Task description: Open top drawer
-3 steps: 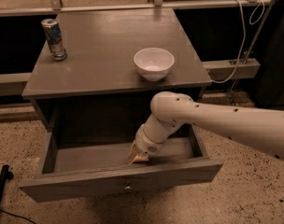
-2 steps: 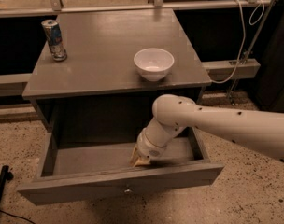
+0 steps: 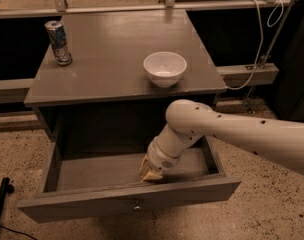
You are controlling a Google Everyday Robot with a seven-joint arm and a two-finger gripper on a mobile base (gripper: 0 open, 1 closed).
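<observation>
Inspecting the unit, I find the top drawer [image 3: 97, 170] standing well out of the bench [image 3: 107, 81], its flat front panel toward 6 o'clock and a small round metal knob [image 3: 137, 207] at its centre. The claw [image 3: 152, 173] sits down inside the box at about 4 o'clock from the drawer's middle, close against the inner face of the front panel. I judge it is placed there to bear on the panel from behind rather than on the knob. Whether it is released or clenched I cannot tell. Drawer and bench are matt grey-painted wood, square-edged, and the box is shallow. The arm [image 3: 242, 134] is smooth, white and rounded. On the bench top a glossy white bowl [image 3: 165, 68] at 3 o'clock and a metallic can [image 3: 58, 42] at 10 o'clock stand well apart.
</observation>
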